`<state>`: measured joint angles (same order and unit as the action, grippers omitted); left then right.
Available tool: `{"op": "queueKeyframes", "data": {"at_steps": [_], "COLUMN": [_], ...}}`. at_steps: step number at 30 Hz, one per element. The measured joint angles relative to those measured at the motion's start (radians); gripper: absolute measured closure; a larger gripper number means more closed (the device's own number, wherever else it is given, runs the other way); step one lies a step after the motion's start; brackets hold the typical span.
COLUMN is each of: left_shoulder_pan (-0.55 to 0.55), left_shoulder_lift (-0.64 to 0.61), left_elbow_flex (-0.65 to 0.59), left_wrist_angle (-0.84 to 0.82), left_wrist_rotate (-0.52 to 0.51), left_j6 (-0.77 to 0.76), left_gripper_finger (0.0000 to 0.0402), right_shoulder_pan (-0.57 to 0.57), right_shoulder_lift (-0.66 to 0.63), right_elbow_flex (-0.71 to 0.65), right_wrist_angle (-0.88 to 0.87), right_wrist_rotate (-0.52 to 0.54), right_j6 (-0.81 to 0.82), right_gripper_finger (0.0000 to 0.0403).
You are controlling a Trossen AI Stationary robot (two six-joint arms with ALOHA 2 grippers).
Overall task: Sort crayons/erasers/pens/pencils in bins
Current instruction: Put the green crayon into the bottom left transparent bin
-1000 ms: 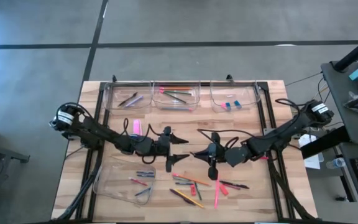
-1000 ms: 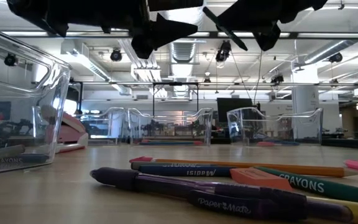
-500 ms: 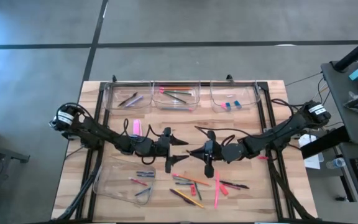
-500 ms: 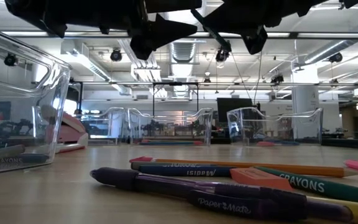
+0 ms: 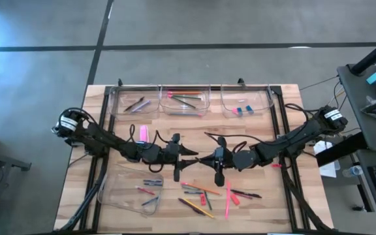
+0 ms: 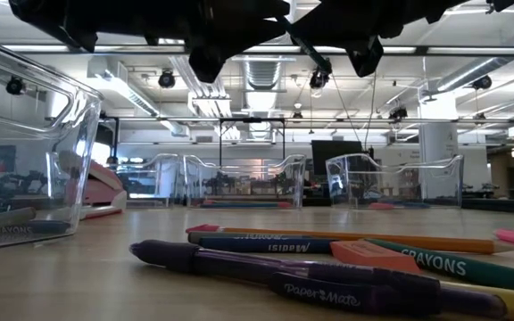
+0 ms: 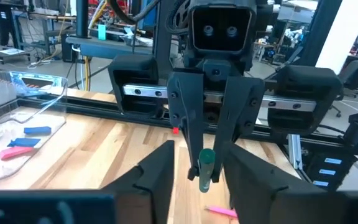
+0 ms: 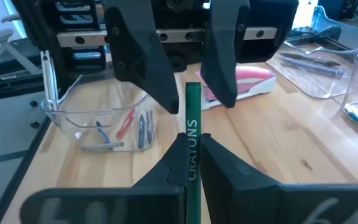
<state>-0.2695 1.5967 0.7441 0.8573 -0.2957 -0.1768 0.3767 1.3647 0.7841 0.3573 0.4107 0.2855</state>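
Over the middle of the table my two grippers face each other. My right gripper point(image 8: 192, 163) is shut on a green crayon point(image 8: 192, 124) whose free end points at my left gripper point(image 8: 188, 93). My left gripper point(image 7: 201, 180) is narrowly open, with one finger on each side of the crayon's free end point(image 7: 206, 163); I cannot tell whether they touch it. Loose pencils, pens, crayons and an eraser point(image 5: 207, 194) lie on the table's near half. Three clear bins point(image 5: 185, 101) stand along the far edge, and another one point(image 5: 136, 189) stands near left. My right gripper pinches the green crayon between its two fingers at the printed label point(image 8: 192, 148), back from the free end. The fingers come level from the table's right side and lie along the crayon. It sticks out ahead of them, about level and lifted clear of the table.
A pink object point(image 5: 143, 133) lies left of centre, behind my left arm. The far bins hold pens point(image 5: 136, 103), pencils point(image 5: 185, 99) and erasers point(image 5: 240, 110); the near-left bin holds crayons point(image 5: 150, 186). In the low view a purple pen point(image 6: 284, 272) lies in front.
My left gripper's fingers have drawn closer together around the free end of the green crayon, which my right gripper holds out to it. My left arm has otherwise stayed where it was; my right arm has moved slightly towards my left gripper.
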Motion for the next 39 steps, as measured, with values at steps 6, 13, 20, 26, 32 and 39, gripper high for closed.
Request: {"op": "queueKeyframes", "data": {"at_steps": [6, 13, 20, 26, 32, 39], "left_shoulder_pan": [0.000, 0.000, 0.000, 0.000, 0.000, -0.015], "left_shoulder_lift": [0.000, 0.000, 0.000, 0.000, -0.050, -0.286], "left_elbow_flex": [0.000, 0.000, 0.000, 0.000, -0.003, 0.012], "left_wrist_angle": [-0.001, 0.000, 0.018, 0.022, -0.020, -0.464], "left_wrist_rotate": [0.003, 0.020, 0.035, 0.037, 0.040, 0.045], "left_j6": [0.000, 0.000, 0.000, 0.002, 0.031, 0.007], "left_gripper_finger": [0.0321, 0.0389, 0.0388, 0.0395, 0.0395, 0.0394], "right_shoulder_pan": [-0.005, -0.005, -0.004, -0.004, -0.004, 0.013], "right_shoulder_lift": [0.000, 0.000, -0.001, -0.001, -0.016, -0.105], "right_elbow_flex": [0.000, 0.001, 0.002, 0.002, 0.002, 0.002], "right_wrist_angle": [0.015, 0.023, 0.026, 0.025, 0.008, -0.116], "right_wrist_rotate": [0.000, 0.000, 0.000, -0.001, -0.001, -0.001], "right_j6": [-0.011, -0.019, -0.020, -0.014, -0.013, 0.038], "right_gripper_finger": [0.0385, 0.0385, 0.0385, 0.0363, 0.0272, 0.0197]}}
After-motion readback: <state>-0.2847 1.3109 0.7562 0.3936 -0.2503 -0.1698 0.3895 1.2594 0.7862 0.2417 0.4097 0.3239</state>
